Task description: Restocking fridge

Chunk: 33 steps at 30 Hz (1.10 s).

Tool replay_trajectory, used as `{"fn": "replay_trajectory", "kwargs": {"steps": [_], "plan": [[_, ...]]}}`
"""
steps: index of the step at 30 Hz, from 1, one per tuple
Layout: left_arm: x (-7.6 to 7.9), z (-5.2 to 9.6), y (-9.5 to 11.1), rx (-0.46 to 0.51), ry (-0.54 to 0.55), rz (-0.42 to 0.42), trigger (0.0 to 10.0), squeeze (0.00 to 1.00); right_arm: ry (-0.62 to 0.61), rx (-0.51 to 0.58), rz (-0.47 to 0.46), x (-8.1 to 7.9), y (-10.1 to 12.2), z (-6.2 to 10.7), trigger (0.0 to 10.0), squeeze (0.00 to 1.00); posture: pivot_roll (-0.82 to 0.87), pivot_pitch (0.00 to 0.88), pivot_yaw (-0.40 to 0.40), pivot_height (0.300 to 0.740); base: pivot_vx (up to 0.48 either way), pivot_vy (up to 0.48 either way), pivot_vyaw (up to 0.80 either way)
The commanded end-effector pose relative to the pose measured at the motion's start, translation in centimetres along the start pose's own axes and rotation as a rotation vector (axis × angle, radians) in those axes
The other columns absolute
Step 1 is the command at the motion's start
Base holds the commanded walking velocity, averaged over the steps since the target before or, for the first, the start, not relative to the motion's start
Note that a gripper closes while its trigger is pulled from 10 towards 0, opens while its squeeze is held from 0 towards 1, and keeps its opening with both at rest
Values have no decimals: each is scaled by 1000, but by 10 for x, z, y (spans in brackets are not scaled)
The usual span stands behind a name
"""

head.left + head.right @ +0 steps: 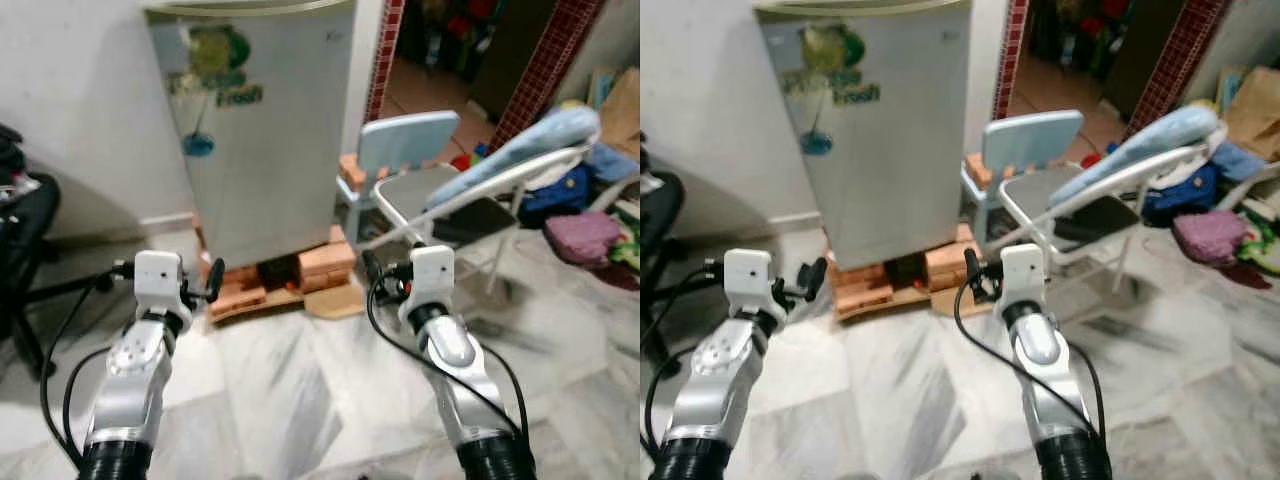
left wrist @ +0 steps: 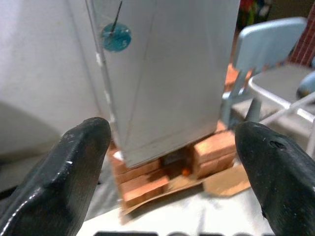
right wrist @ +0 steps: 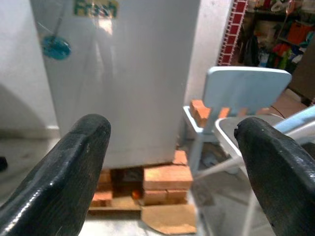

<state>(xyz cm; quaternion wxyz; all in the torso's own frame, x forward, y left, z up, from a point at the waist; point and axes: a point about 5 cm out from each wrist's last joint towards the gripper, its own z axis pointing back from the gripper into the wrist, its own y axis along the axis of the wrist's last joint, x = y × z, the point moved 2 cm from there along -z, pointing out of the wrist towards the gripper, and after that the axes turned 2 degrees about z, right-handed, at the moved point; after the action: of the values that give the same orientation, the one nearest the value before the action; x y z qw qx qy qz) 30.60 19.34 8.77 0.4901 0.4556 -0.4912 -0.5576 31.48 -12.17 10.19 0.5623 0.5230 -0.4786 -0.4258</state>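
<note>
- Both end effectors are reaching forward low in the frame, the left end effector at lower left and the right end effector at lower centre; each is standing wide open, as the spread black fingers in the wrist views are showing, and neither is holding anything.
- Filling the upper left-centre, the small silver fridge is sitting with its door shut, raised on stacked bricks over a wooden board on the marble floor.
- Crowding the right of the frame, a folding metal chair with blue cloth draped on it is standing just beside a light-blue plastic chair, which is sitting close against the fridge's right side.
- At the left edge, a dark office chair is partly showing.
- Judging the step: the robot is closing on the fridge to open it, with no stock in hand. Doing this well means squaring up to the door, keeping the right arm off the chairs, and finding the door edge before pulling, gently, since the brick base may be unsteady.
</note>
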Motion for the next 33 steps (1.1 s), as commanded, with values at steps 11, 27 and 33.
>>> {"fn": "replay_trajectory", "kwargs": {"steps": [11,27,33], "plan": [[9,5,-3,9,-45,-11,10000,0,-56,-23,-20,12,-9,6,10000,0,53,43,12,740,119,425,-74],[1,10,-14,-24,-7,24,10000,0,-46,-22,-1,14,-9,8,10000,0,49,15,-11,740,385,197,0],[1,9,-12,-20,-12,37,10000,0,-44,-24,3,14,-9,7,10000,0,51,15,-12,740,316,362,-608]]}}
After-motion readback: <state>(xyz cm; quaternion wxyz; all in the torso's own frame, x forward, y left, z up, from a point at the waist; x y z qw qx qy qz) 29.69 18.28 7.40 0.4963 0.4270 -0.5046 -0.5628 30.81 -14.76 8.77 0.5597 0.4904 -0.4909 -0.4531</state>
